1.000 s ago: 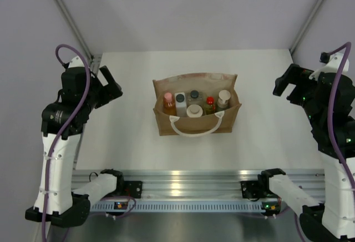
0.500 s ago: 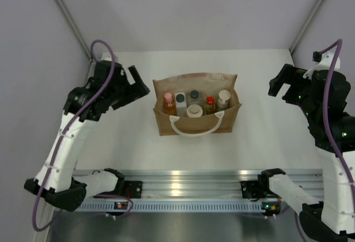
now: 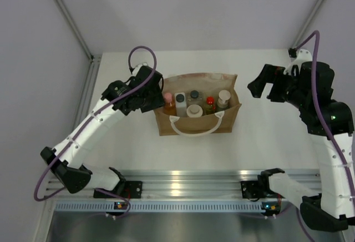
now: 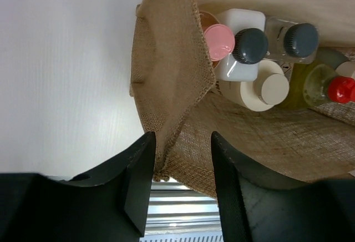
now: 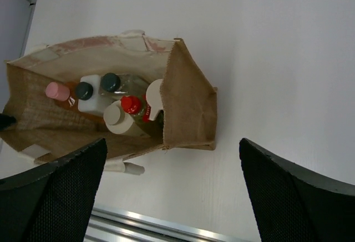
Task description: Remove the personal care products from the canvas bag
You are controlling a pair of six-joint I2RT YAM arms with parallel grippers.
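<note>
left gripper [image 4: 180, 142] open over the canvas bag [image 4: 166, 75] end wall beside bottles [image 4: 260, 89], right gripper [image 3: 266, 86] spread wide.

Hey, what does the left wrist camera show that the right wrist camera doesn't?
Only the left wrist view: the left gripper, open, with its fingers on either side of the edge of the canvas bag's end wall, seen close up. Only the right wrist view: the right gripper, open wide and clear of the bag, plus the bag's whole outline with a white handle. Both: the bottles standing inside the bag, including the pink cap, the red cap and the dark caps.
</note>
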